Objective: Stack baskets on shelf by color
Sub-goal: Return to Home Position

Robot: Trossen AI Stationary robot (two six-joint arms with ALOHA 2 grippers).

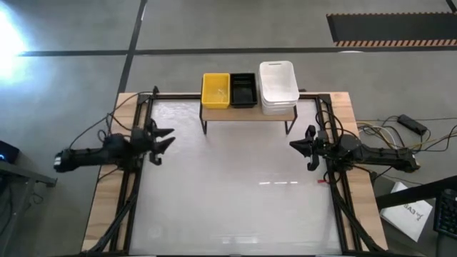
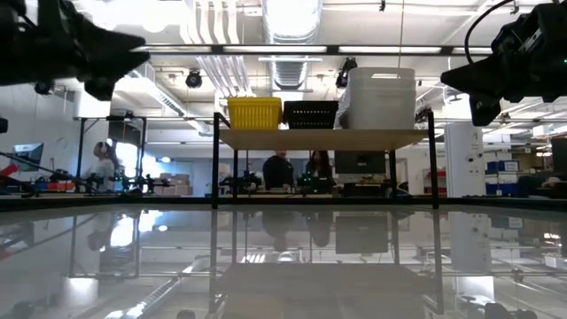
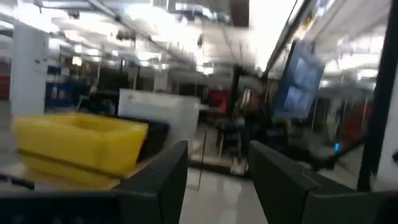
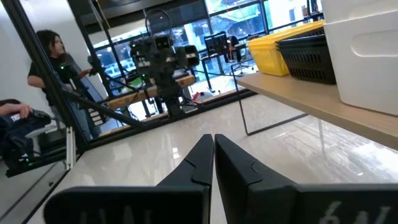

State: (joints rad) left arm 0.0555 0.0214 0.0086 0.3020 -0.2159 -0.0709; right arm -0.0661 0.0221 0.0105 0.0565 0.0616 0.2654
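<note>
The shelf (image 1: 246,113) stands at the table's far edge on thin black legs. On its wooden top, left to right, sit a yellow basket (image 1: 216,91), a black basket (image 1: 243,90) and a stack of white baskets (image 1: 278,87); the low view shows the same row, yellow basket (image 2: 254,112), black basket (image 2: 310,114), white stack (image 2: 379,97). My left gripper (image 1: 168,138) hovers open at the table's left side, above the surface. My right gripper (image 1: 293,145) hovers shut at the right side. Neither touches anything.
The glossy white table top (image 1: 235,193) is framed by black rails and wooden side edges (image 1: 107,193). Cables (image 1: 396,132) lie on the floor to the right. People (image 2: 279,168) stand in the room beyond the table; another person (image 4: 53,53) shows in the right wrist view.
</note>
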